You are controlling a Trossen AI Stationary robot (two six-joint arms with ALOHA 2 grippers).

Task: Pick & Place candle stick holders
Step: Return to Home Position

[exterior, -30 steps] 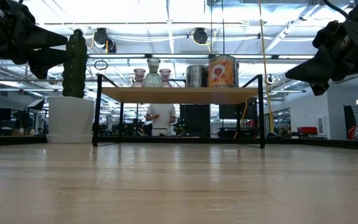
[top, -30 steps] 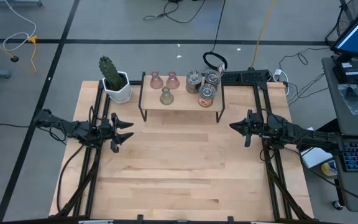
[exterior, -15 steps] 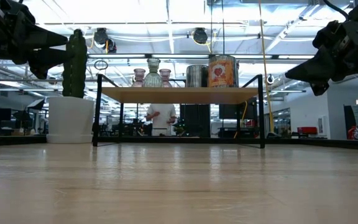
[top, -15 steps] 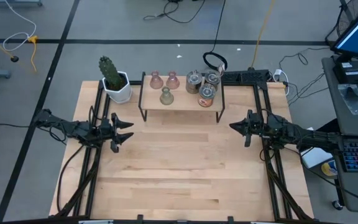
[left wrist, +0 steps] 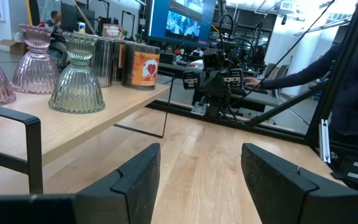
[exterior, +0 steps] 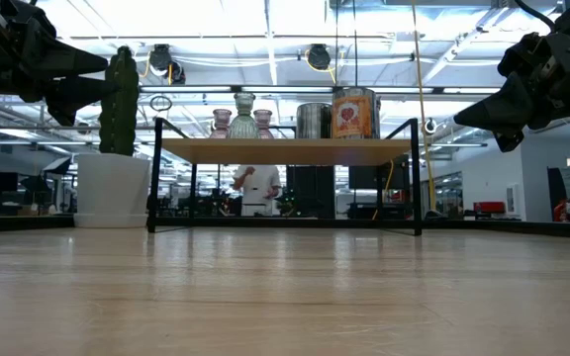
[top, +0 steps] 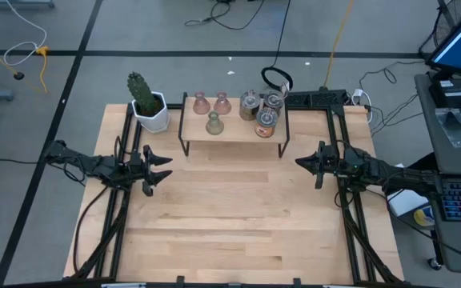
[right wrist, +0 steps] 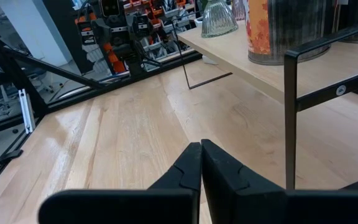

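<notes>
Claw at left gaping, empty, right claw pinched closed, empty

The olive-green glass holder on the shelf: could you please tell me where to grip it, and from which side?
Grip the olive-green holder at its narrow waist, just below the cup, where the ribbed cone has not yet flared out. Come in level from the front of the shelf, the open-table side. The holder stands upright nearest that edge, with the pink holders behind it.

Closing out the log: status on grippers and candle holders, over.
Left gripper open, right gripper shut, both empty. Glass holders and silver holders all on shelf. Cactus beside shelf, not blocking.
</notes>
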